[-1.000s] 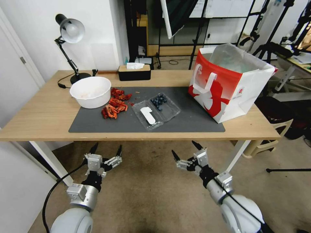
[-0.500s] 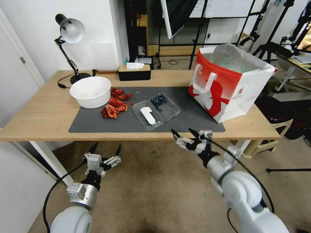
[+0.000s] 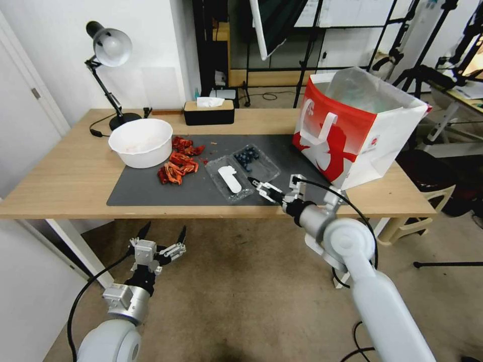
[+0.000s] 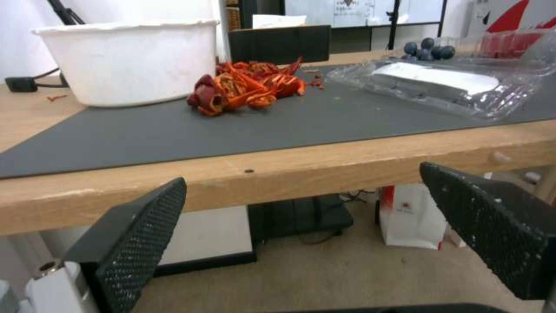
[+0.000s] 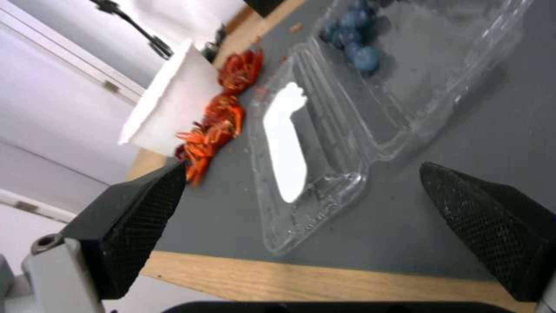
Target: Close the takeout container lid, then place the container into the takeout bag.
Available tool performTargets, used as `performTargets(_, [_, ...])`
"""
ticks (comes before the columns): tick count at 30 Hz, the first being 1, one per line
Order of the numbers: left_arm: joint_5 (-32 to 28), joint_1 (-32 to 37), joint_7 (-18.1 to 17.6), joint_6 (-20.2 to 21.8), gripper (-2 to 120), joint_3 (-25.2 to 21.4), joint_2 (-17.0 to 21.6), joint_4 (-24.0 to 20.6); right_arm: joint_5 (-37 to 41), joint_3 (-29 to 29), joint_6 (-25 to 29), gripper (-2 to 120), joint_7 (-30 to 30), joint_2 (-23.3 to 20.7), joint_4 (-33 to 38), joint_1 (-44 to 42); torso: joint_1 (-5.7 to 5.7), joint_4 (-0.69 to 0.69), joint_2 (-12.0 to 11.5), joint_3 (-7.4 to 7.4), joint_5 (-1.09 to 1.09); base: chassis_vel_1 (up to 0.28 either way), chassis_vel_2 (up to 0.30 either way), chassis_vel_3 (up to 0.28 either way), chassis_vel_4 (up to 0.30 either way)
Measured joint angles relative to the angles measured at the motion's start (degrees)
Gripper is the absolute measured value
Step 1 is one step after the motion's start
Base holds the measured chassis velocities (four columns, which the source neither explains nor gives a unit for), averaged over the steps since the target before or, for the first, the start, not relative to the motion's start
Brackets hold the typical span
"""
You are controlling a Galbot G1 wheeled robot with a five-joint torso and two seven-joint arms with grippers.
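Two grippers in view, both with fingers spread and nothing between them. Right gripper (image 3: 271, 187) is over the near edge of the dark mat (image 3: 151, 191), just beside the near corner of the takeout container (image 3: 242, 172); no contact with the plastic can be made out. In the right wrist view its two black textured fingertips (image 5: 145, 208) frame the container's near end, with clear space on both sides. Left gripper (image 3: 162, 236) hangs slightly above the level of the surface (image 3: 65, 181), in front of its near edge, well apart from the container.

Takeout container lies open and flat on the mat, near its middle. The lid (image 3: 229, 180), bearing the white oblong label, is the nearer half; the half with the dark blueberries (image 3: 246, 157) is the farther one, toward the bag. Hinge runs between the two halves.

Takeout bag (image 3: 357, 128) stands upright at the right end of the surface, mouth open, silvery lining visible, white handle on the near red face. It is near the container but not touching it.

Left of the container: a pile of red peels (image 3: 178, 163), then a round white bowl (image 3: 141, 142). Behind, a black tissue box (image 3: 209, 113) and a desk lamp (image 3: 108, 60) at the far left corner.
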Motion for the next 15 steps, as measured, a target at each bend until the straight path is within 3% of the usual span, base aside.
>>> performTargets(15, [0.0, -0.7, -0.1, -0.5, 100, 0.1, -0.1, 1.0, 0.2, -4.0, -3.8, 100, 4.3, 0.7, -3.6, 5.3, -0.01, 0.0, 0.0, -0.01, 0.01, 0.0, 0.0, 0.0, 0.0])
